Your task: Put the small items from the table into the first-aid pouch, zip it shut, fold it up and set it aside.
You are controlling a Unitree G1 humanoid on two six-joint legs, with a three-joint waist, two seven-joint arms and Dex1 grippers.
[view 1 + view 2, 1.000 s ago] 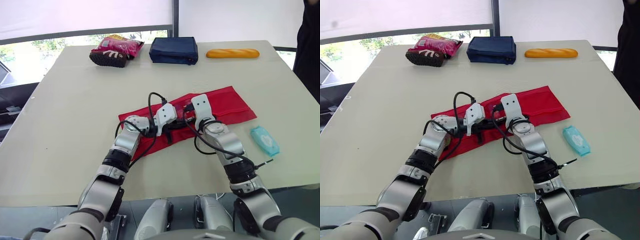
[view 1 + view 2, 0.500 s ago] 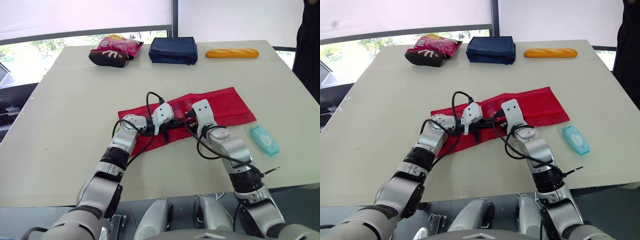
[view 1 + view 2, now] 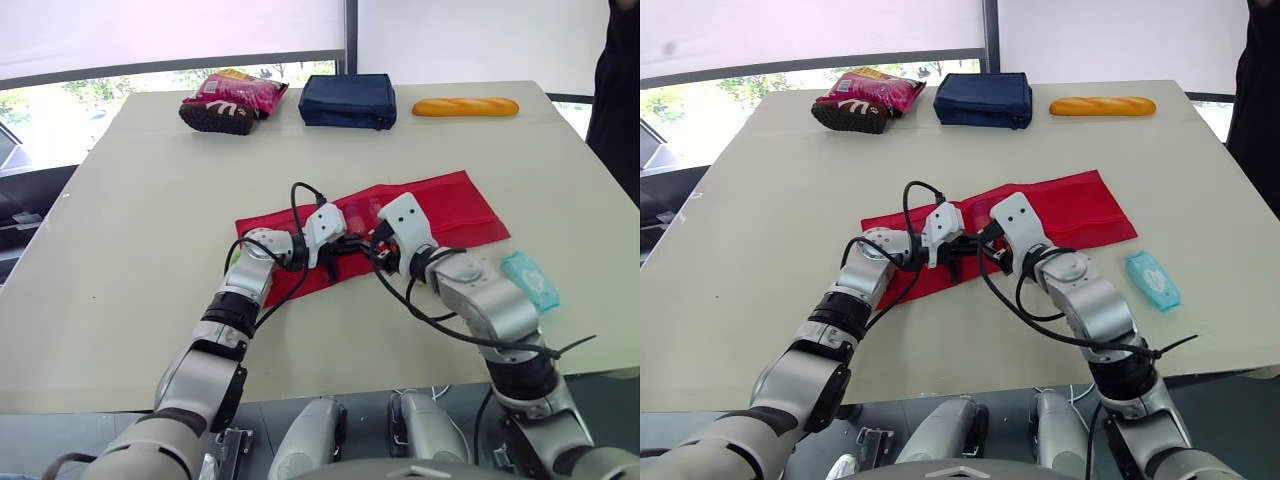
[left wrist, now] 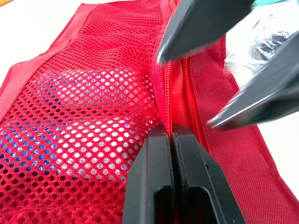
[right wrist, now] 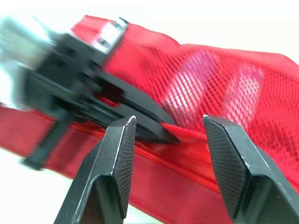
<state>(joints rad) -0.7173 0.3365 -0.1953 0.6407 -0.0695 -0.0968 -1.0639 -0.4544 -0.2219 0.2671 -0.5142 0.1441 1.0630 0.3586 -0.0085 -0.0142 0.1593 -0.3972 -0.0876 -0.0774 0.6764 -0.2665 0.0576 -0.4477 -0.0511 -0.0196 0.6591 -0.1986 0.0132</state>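
You have no readable label on the red first-aid pouch. There is pale lettering on the pink snack bag at the far left of the table, too small to make out.

The pouch lies flat near the table's middle. Its long axis runs on a diagonal, from the near-left end under your arms up to the far-right end. Its mesh panel faces up, with blue shapes showing through it, and the zipper follows the long axis.

Your left gripper is closed, its 2 black fingers pressed together and pinching the pouch's fabric at the seam beside the zipper. Your right gripper is spread wide and holds nothing. Its 2 fingertips sit on either side of the zipper line, just beside the tips of the left fingers, which lie between them in the right wrist view. Both grippers meet over the pouch's near-left half, and its far-right half lies uncovered.

A teal packet rests on the table to the right of the pouch, apart from it and near your right forearm.

Along the far edge sit a navy bag and a bread loaf.
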